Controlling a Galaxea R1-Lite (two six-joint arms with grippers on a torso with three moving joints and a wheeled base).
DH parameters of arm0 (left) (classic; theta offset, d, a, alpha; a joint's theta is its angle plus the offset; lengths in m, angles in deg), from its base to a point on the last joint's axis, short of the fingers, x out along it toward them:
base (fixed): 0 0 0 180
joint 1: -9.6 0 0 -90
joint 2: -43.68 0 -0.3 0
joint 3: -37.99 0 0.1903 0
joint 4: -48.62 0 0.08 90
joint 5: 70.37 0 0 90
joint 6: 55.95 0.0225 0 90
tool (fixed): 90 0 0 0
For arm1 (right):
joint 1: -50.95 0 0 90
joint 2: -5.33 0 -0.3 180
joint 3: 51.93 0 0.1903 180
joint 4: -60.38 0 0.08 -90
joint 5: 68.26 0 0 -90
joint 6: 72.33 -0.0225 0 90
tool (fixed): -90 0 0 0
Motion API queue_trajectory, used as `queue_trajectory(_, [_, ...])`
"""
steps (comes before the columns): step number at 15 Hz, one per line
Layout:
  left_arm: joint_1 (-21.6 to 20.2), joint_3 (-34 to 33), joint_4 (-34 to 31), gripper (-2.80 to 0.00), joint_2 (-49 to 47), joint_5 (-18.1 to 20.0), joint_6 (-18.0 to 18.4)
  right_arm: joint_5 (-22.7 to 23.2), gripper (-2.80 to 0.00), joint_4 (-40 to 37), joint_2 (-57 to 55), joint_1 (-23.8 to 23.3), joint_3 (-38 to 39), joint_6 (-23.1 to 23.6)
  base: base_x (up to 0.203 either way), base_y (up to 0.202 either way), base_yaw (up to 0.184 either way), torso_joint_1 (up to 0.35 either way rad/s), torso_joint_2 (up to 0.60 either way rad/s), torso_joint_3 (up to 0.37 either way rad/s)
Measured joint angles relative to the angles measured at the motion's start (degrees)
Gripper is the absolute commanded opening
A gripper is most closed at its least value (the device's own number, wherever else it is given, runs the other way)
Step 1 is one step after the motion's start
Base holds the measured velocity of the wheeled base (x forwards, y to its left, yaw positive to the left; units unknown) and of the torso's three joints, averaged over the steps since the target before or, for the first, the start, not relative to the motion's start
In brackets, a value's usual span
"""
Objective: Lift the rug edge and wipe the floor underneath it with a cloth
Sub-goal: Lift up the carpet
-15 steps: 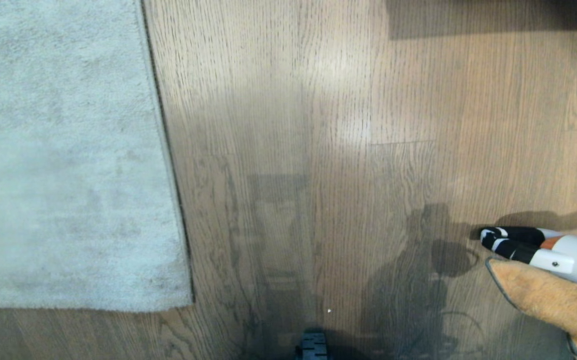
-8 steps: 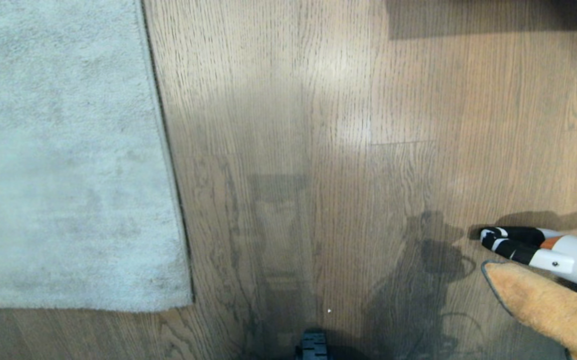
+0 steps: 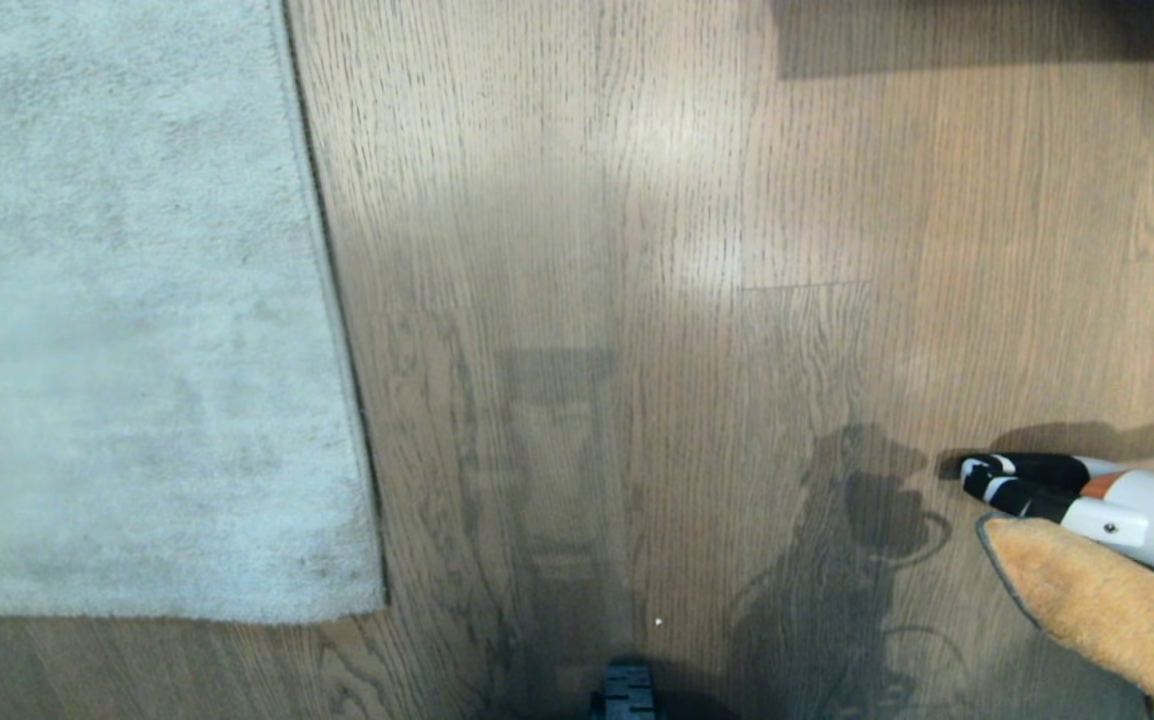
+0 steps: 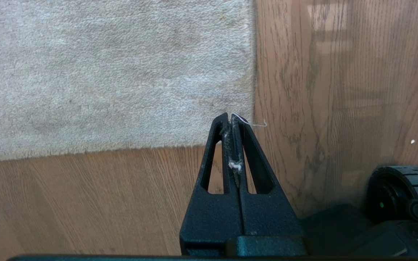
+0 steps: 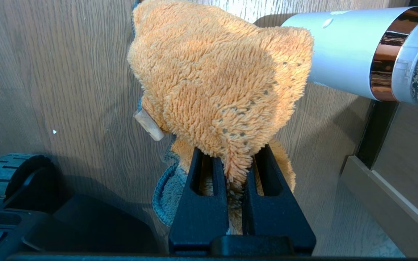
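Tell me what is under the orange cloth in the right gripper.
The cloth, pinched in the shut right gripper, hangs above bare wood floor. A white-and-copper handheld device lies beside it. The floor directly beneath the cloth is covered from view.

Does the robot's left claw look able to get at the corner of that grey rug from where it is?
Probably yes. The left gripper is shut and holds nothing, with its tips high above the rug's corner. It would need to open first.

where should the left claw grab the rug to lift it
Take the rug's near corner, where two free borders meet and it lies flat on the floor. Come in low from the bare-floor side, sliding one finger under. The shut left claw must open first.
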State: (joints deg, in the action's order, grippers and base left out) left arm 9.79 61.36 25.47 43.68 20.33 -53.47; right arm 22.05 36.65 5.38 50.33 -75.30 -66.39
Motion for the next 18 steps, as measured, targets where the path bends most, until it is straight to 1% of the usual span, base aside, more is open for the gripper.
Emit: queue_trajectory(18, [0.0,0.0,0.01,-2.8,0.0,0.0,-0.12,0.02,-2.8,-0.01,0.13,0.0,0.0,-0.07,0.0,0.0,0.0,0.0,0.0,0.0])
